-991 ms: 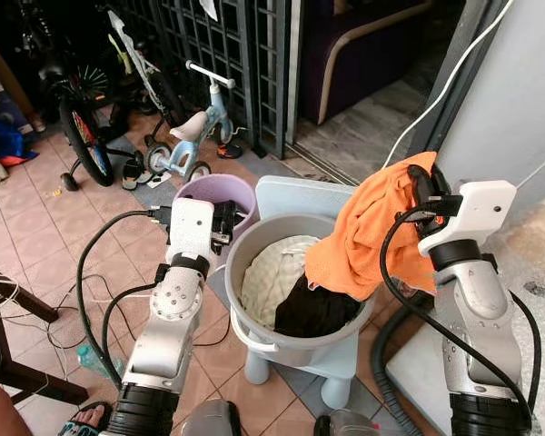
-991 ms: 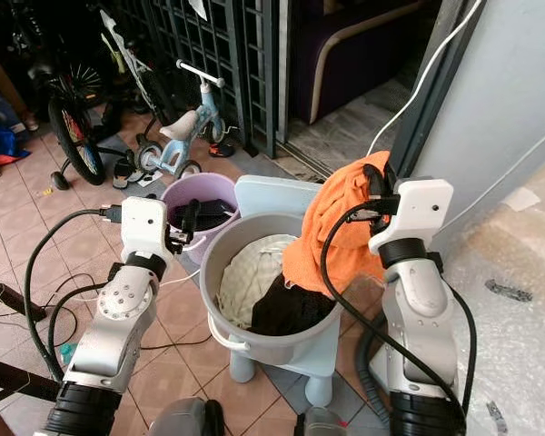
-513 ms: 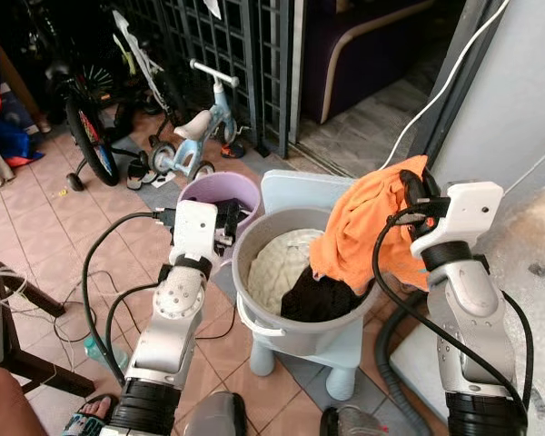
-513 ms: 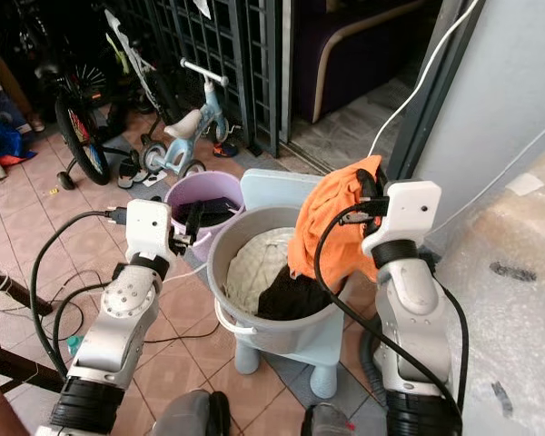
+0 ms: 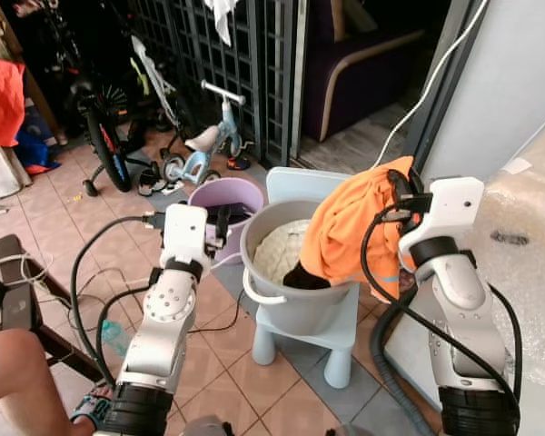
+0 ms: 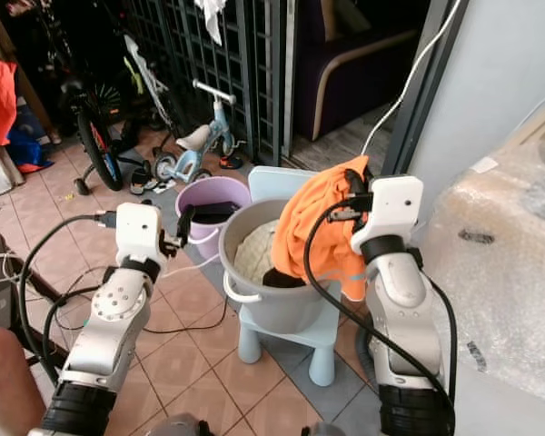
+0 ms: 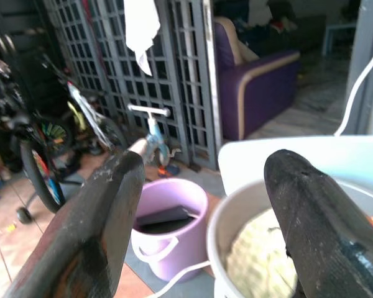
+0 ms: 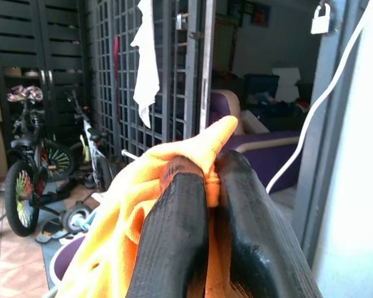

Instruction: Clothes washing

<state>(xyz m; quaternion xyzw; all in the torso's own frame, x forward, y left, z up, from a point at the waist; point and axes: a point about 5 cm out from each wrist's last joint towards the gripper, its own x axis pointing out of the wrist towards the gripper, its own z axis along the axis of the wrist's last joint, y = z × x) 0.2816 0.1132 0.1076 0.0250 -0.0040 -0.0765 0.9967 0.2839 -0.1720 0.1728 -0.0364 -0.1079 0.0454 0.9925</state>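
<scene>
Holding the orange garment (image 5: 350,238) pinched in the right gripper (image 8: 212,186) above the grey bucket (image 5: 295,300); soft, light, drapes freely. Left gripper (image 7: 202,186) jaws apart, empty.

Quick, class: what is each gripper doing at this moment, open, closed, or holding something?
Left gripper: open, holding nothing, beside the grey bucket.
Right gripper: closed on the orange garment, lifted above the bucket.
</scene>
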